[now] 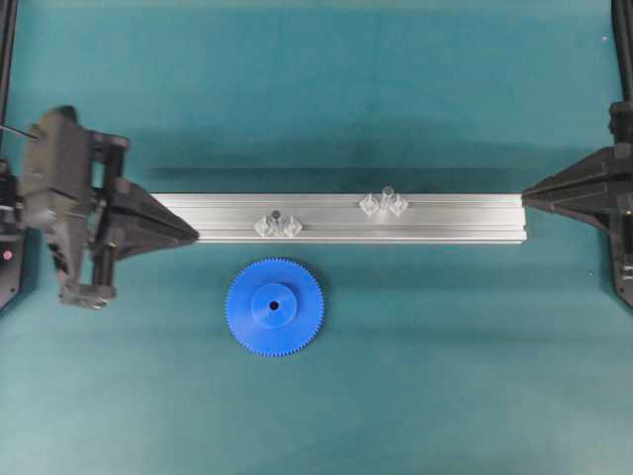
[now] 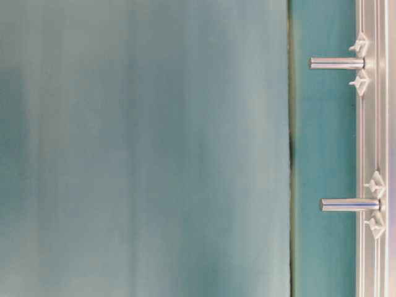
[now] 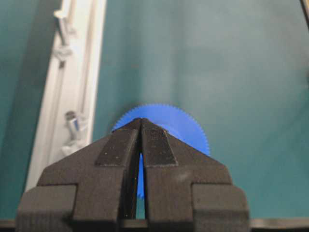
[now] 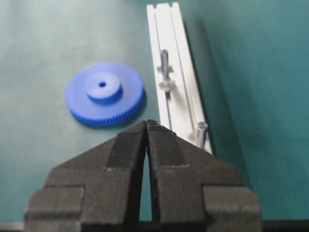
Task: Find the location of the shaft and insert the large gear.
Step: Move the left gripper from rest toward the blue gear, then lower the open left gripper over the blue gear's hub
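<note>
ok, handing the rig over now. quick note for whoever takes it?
Left gripper: shut, empty, at the rail's left end.
Right gripper: shut, empty, at the rail's right end.
Large gear: flat on the mat in front of the rail, untouched.
Two shafts stand upright on the rail: left shaft, right shaft; both bare.
Done: nothing. Left: pick the gear, seat it on a shaft.

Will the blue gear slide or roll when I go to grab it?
The large gear lies flat on the mat, so rolling seems unlikely. It looks like rigid plastic, probably light, and may skid if nudged sideways. Its raised hub offers a likely grip.
</note>
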